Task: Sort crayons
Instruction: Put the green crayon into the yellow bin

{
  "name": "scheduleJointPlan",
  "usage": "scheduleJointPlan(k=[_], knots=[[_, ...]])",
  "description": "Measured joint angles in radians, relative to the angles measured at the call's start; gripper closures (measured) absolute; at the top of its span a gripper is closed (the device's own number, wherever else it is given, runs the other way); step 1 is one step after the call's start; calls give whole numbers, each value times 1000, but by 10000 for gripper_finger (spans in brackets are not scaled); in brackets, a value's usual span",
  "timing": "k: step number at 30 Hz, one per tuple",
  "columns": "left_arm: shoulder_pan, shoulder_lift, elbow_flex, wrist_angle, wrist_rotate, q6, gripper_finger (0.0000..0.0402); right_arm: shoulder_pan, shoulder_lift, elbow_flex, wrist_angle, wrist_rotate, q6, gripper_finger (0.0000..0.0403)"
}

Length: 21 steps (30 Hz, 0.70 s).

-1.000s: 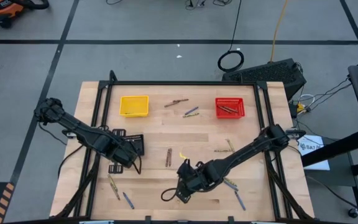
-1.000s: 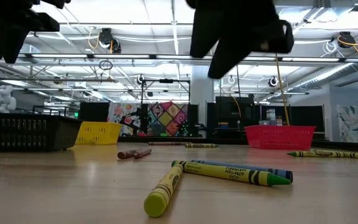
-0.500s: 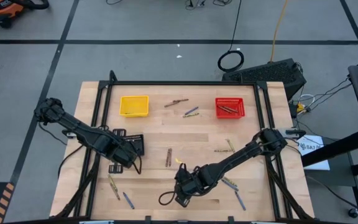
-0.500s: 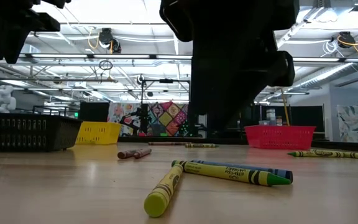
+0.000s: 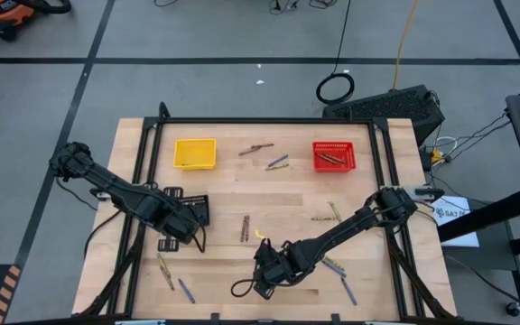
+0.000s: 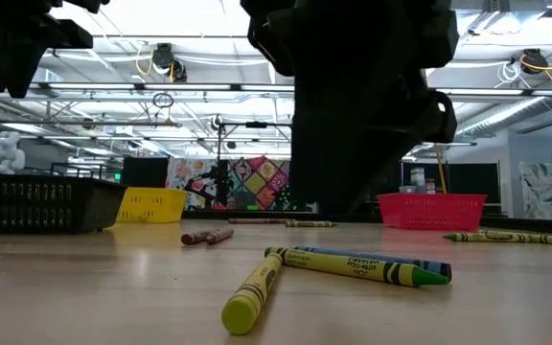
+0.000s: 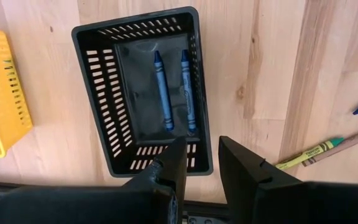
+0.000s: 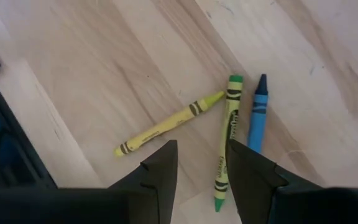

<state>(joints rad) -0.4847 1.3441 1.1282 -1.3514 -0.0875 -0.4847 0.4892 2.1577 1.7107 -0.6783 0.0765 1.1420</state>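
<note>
Crayons lie scattered on the wooden table [image 5: 242, 194]. Under my right gripper [image 8: 201, 163] lie a yellow crayon [image 8: 166, 126], a yellow-green crayon [image 8: 227, 140] and a blue crayon [image 8: 257, 115]; they also show in the low view [image 6: 252, 297]. My right gripper [image 5: 263, 273] is open above them near the table's front edge, touching nothing. My left gripper [image 7: 207, 158] is open and empty above the near rim of the black basket [image 7: 104, 124], which holds two blue crayons [image 7: 162, 90]. In the high view my left gripper [image 5: 181, 226] is at the left.
A yellow basket [image 5: 195, 153] stands at the far left and a red basket [image 5: 334, 156] holding crayons at the far right. More crayons lie at the far middle [image 5: 256, 147], centre [image 5: 245, 227], right [image 5: 329, 214] and near left [image 5: 165, 271].
My right gripper has come lower over the three crayons by the front edge, staying open. The crayons have not moved.
</note>
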Motion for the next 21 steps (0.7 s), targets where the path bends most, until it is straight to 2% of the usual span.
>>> scheduleJointPlan(k=[21], knots=[[0,0,0,6,-26,21,317,4,32,0,6,0,25,280]])
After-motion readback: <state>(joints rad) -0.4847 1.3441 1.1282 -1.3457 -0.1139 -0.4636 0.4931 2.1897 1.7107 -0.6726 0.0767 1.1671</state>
